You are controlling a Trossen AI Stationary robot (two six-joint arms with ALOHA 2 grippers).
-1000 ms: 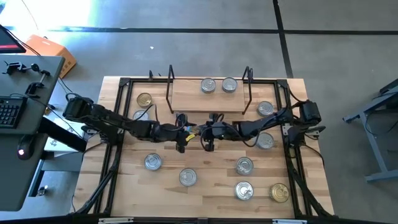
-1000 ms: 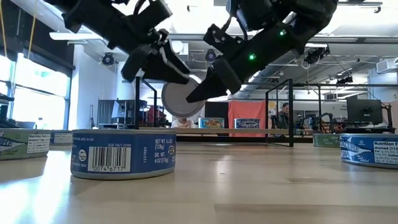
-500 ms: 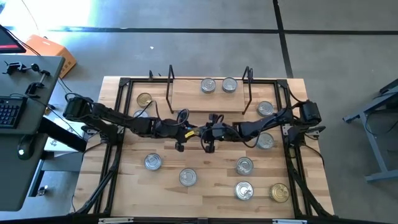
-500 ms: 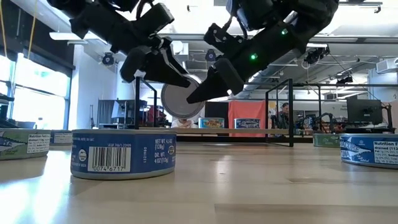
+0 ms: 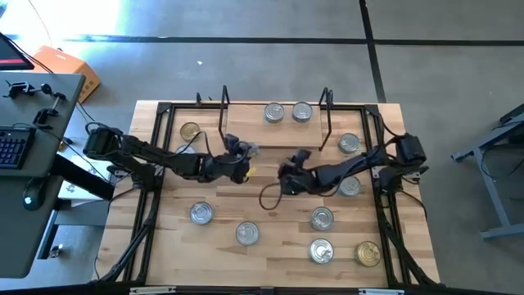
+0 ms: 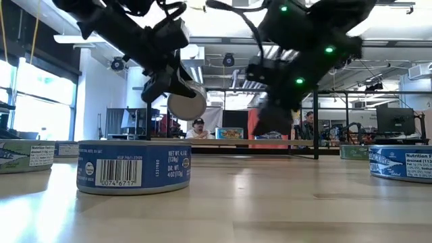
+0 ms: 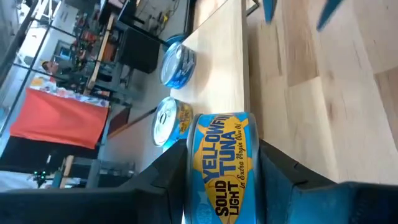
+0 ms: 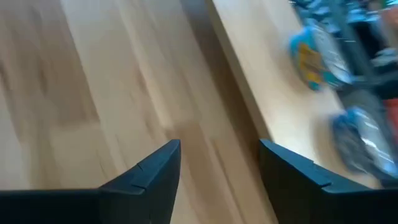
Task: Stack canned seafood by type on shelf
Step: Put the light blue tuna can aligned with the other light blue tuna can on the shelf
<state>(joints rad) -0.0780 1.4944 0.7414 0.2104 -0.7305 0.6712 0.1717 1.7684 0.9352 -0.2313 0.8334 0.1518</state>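
Note:
My left gripper (image 5: 238,159) is shut on a tin of canned seafood (image 7: 224,163), a blue and yellow tuna tin held on its side just in front of the shelf (image 5: 274,133). In the low view the held tin (image 6: 187,103) hangs above the table. Two silver-lidded tins (image 5: 273,112) (image 5: 302,111) sit side by side on the shelf. My right gripper (image 5: 288,174) hovers over the table to the right of the left one, open, with nothing between its fingers (image 8: 152,174).
Several loose tins lie around the table: a gold-lidded one (image 5: 190,131) at the back left, another (image 5: 368,253) at the front right, and silver ones (image 5: 201,213) (image 5: 247,233) (image 5: 322,218) (image 5: 349,143). A black wire upright (image 5: 224,115) stands at each shelf end.
Both grippers were on the tin between them. The right one has let go and drawn back to the right. The left one has carried the tin toward the shelf.

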